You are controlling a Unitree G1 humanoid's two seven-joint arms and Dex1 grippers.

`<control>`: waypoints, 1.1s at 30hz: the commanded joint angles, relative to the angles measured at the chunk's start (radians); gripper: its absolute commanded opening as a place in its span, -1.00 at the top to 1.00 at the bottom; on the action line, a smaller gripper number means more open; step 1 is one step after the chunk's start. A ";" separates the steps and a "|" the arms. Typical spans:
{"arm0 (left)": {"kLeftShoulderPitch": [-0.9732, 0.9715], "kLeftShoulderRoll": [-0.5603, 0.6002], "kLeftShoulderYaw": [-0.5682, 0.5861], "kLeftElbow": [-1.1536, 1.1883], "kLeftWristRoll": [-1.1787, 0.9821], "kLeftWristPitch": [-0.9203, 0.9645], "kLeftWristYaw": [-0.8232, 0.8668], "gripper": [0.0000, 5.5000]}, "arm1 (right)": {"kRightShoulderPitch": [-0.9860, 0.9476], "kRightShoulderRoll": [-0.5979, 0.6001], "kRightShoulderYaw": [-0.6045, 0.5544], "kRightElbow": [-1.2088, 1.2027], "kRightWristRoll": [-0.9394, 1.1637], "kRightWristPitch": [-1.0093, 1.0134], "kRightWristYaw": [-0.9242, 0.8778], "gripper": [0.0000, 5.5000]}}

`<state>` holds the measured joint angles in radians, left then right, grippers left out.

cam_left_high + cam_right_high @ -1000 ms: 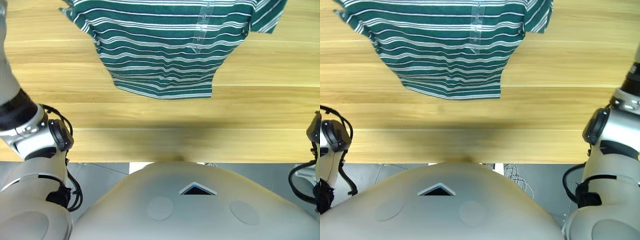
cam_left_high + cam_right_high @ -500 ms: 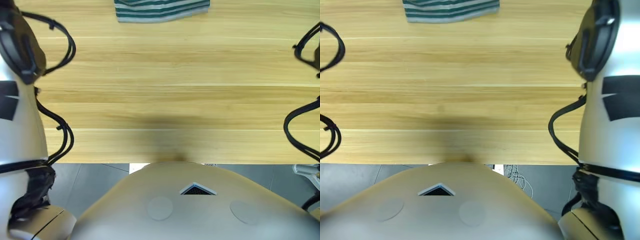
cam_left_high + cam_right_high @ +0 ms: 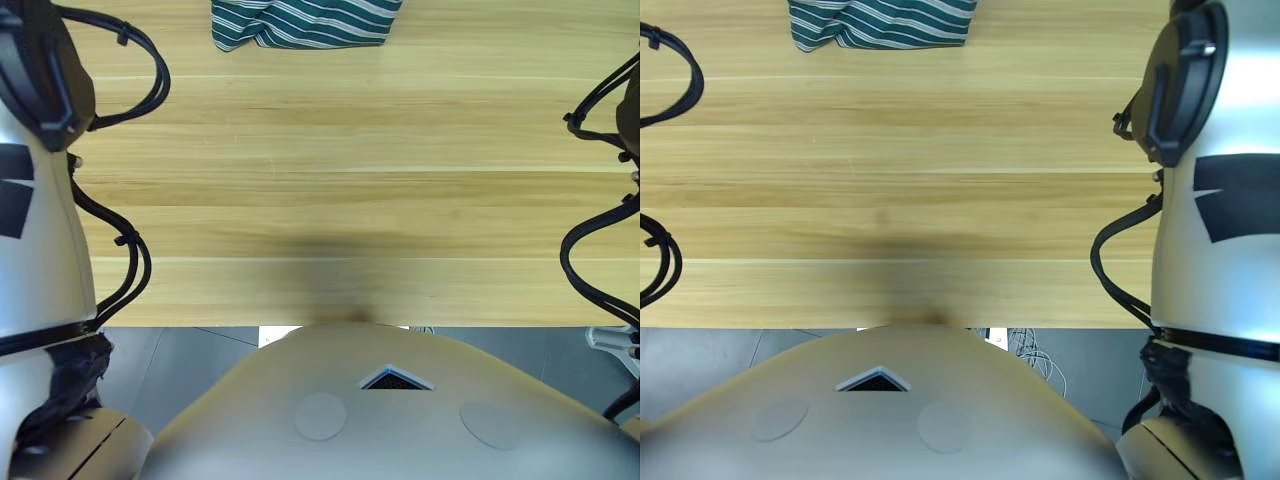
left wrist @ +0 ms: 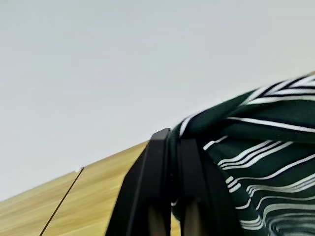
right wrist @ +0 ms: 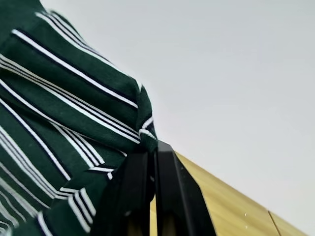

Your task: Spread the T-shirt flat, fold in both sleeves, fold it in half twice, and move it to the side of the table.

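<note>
Left hand (image 4: 172, 147) and right hand (image 5: 153, 156) tight on T-shirt (image 3: 305, 22)

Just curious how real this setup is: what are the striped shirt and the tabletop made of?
T-shirt: soft knit fabric, probably cotton or a blend; matte, dark green with white stripes, bunching into loose folds. Table: light wood or wood-look laminate, I cannot tell which; long grain lines and plank seams, smooth, low sheen.

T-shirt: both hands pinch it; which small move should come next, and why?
Probably draw both hands apart and lower the T-shirt flat: the left hand and the right hand are each shut on a bunched edge, and its near end lies crumpled on the table.
</note>
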<state>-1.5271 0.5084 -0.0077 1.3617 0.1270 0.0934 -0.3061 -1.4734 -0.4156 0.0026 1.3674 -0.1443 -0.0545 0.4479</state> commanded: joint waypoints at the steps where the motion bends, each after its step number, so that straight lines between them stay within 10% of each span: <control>1: 0.025 0.024 0.012 -0.010 0.013 -0.010 -0.044 1.00 | 0.025 -0.033 -0.026 -0.006 -0.001 -0.030 0.052 0.99; 11: 0.198 0.152 0.138 -0.153 -0.122 -0.065 -0.349 1.00 | 0.162 -0.196 -0.127 -0.070 0.116 -0.271 0.535 0.99; 22: 1.549 0.248 0.205 -1.330 -0.392 -0.087 -0.867 1.00 | 0.775 -0.295 -0.154 -0.346 0.292 -0.565 1.098 0.99; 33: 1.842 0.320 0.292 -1.594 -0.418 -0.089 -0.875 1.00 | 1.213 -0.441 -0.133 -0.931 0.445 -0.512 1.163 0.99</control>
<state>0.2712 0.8011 0.2794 -0.2011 -0.3056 -0.0014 -1.1878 -0.3353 -0.7968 -0.1283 0.5599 0.2693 -0.5857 1.6066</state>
